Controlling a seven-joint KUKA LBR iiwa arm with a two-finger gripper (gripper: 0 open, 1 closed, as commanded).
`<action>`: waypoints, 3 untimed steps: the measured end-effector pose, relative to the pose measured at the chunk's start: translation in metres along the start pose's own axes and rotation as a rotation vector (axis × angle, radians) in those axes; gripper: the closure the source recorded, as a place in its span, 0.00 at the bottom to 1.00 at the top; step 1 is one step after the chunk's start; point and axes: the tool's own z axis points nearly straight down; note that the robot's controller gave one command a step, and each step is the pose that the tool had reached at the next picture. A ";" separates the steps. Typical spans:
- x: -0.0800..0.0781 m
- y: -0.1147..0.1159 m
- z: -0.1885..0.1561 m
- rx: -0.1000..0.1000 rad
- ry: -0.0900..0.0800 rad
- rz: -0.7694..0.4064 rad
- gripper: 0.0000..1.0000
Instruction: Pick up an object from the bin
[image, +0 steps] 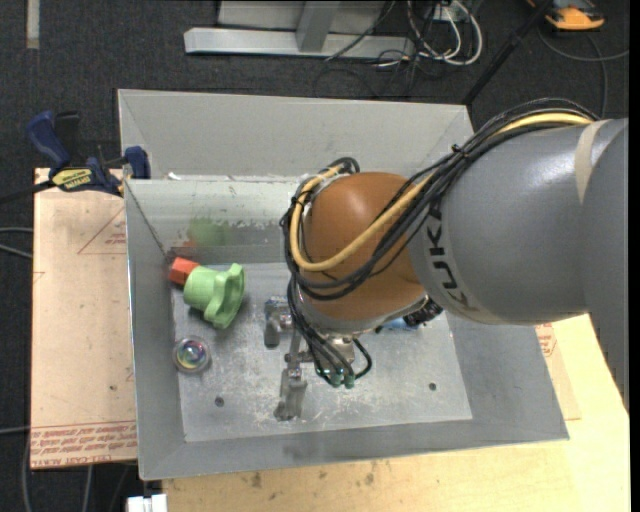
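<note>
My gripper (291, 400) hangs low over the bin's floor near the front middle, with bare metal under it. A green plastic cup-like piece (216, 292) lies on its side to the upper left of it, well apart. A small orange-red block (183, 270) touches the green piece's far left side. A small shiny ball (191, 354) rests at the left, level with the gripper's upper part. Nothing shows in the gripper.
A blue thing (412, 317) peeks out from under the arm's brown cover at the right, mostly hidden. The arm covers the middle and right of the bin. Bare floor shows along the front and right front.
</note>
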 end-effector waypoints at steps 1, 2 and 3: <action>-0.085 0.028 0.033 -0.003 -0.010 0.068 0.00; -0.102 -0.008 0.051 0.000 -0.007 0.088 0.00; -0.141 -0.060 0.047 -0.001 -0.012 0.143 0.00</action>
